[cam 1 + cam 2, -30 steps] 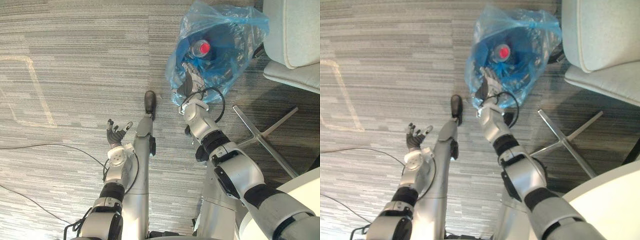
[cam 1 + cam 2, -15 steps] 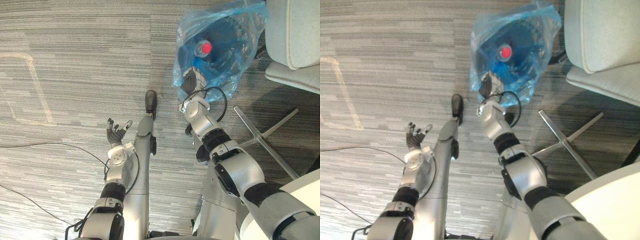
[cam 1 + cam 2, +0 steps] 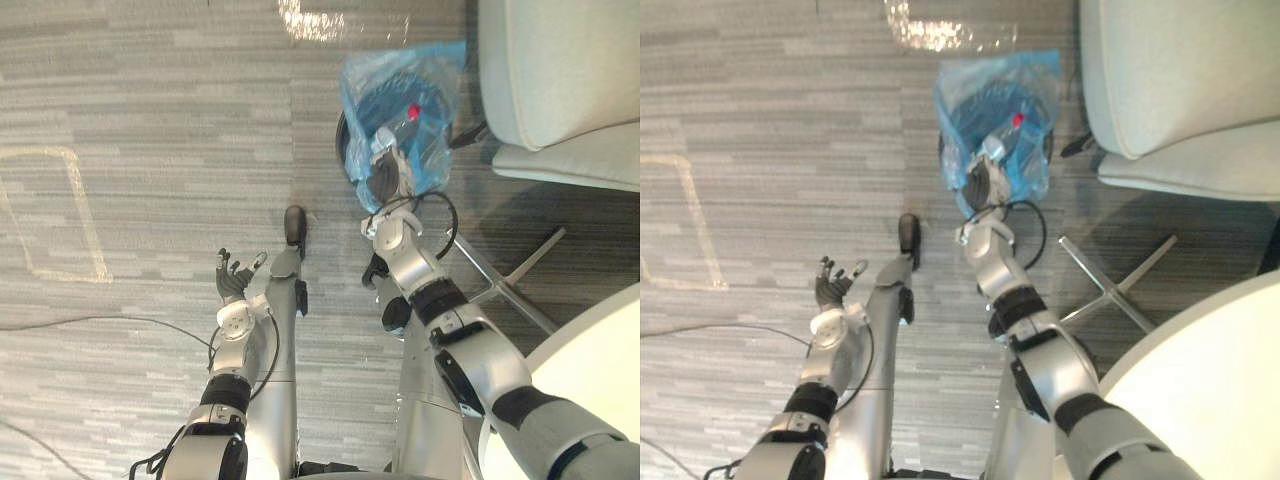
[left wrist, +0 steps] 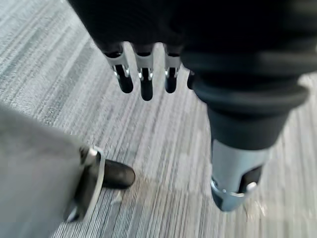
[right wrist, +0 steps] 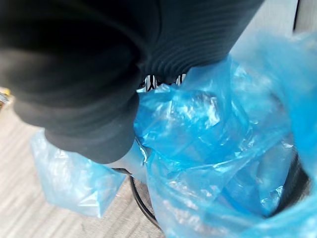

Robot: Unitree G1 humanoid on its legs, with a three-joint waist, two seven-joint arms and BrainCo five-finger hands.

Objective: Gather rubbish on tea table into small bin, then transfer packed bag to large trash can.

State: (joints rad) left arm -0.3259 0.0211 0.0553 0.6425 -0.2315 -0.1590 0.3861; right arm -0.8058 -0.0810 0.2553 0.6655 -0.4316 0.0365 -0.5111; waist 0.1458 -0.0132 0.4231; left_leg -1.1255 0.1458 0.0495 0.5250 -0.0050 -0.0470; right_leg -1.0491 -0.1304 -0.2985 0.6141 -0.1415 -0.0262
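Two hands: right hand (image 3: pixel 386 174) clutches the blue bag (image 3: pixel 398 80); left hand (image 3: pixel 232 284) hangs spread open.

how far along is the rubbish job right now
Done: rubbish looks bagged; a red-capped bottle shows inside the blue bag. In hand: the right hand grips the bag at the rim of a dark bin beside the chair. Left: lifting it out, dropping it in the large trash can and letting go. The left hand hangs open, idle.
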